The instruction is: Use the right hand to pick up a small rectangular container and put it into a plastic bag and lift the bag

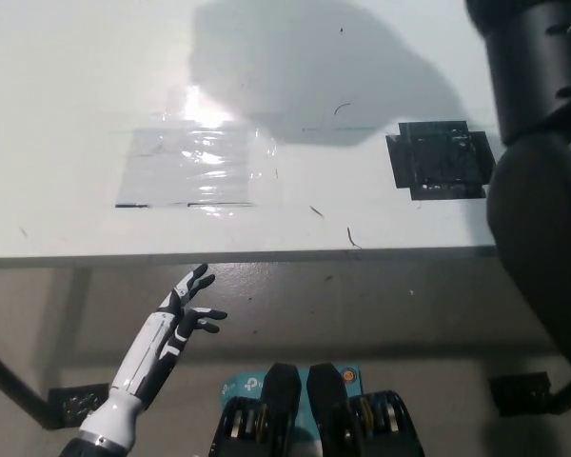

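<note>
The plastic bag and the small container are out of the head view; only a dark shadow (305, 67) lies on the white table (76, 95). My black right arm (542, 162) rises along the right edge and leaves the picture at the top, so its hand is out of sight. My white left hand (188, 303) rests below the table's front edge at the lower left, open with its fingers spread and holding nothing.
A clear taped plastic patch (195, 167) lies on the table left of centre. A black tape square (440, 160) sits to the right. The table's front edge (238, 255) runs across the middle. Below is a grey floor with a table foot (523, 392).
</note>
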### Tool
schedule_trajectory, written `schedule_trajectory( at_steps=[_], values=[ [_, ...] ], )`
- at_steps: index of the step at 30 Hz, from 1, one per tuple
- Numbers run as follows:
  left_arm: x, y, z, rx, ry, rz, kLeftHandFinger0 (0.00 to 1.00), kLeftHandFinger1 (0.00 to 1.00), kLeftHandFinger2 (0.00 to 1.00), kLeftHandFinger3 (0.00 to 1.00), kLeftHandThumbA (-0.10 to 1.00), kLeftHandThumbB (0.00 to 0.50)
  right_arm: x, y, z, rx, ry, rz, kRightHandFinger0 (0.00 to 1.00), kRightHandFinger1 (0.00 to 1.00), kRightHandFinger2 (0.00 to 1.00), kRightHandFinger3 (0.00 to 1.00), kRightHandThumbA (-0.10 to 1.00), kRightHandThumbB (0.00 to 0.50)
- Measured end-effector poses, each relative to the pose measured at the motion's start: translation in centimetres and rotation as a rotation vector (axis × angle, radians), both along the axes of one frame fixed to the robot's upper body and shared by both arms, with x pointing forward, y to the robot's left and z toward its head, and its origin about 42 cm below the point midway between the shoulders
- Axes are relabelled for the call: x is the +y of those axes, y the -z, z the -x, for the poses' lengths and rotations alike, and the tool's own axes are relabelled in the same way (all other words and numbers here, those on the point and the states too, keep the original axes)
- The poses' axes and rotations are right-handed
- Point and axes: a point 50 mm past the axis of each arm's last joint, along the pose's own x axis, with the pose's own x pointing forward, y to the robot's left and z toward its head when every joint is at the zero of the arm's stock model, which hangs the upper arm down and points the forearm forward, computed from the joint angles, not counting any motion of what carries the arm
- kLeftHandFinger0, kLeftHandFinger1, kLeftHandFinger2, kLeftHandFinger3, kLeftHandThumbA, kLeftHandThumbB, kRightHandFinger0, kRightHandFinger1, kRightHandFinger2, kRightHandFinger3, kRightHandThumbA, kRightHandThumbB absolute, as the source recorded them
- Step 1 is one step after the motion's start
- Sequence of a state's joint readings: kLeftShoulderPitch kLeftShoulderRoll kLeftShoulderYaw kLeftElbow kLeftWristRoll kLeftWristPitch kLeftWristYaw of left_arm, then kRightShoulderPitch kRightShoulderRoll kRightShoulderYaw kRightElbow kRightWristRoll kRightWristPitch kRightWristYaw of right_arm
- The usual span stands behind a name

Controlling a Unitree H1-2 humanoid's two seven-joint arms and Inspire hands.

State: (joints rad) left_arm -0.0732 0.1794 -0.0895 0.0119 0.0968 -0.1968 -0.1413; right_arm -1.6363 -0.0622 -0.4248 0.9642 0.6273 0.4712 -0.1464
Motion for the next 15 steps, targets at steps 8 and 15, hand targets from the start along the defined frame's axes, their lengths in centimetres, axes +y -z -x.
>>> schedule_trajectory(
  at_steps=[8,15],
  values=[
    [0.0,0.0,0.0,-0.002,0.001,-0.001,0.65,0.68,0.95,1.0,1.0,0.064,-0.7,-6.7,2.4,-0.104,-0.004,-0.095,0.0,0.13,0.65,1.0,-0.1,0.07],
    [-0.2,-0.1,-0.1,-0.008,0.006,-0.005,0.66,0.69,0.95,1.0,1.0,0.059,-0.3,-10.3,4.9,-0.172,-0.014,-0.131,0.0,0.12,0.65,0.8,-0.1,0.028]
  ],
)
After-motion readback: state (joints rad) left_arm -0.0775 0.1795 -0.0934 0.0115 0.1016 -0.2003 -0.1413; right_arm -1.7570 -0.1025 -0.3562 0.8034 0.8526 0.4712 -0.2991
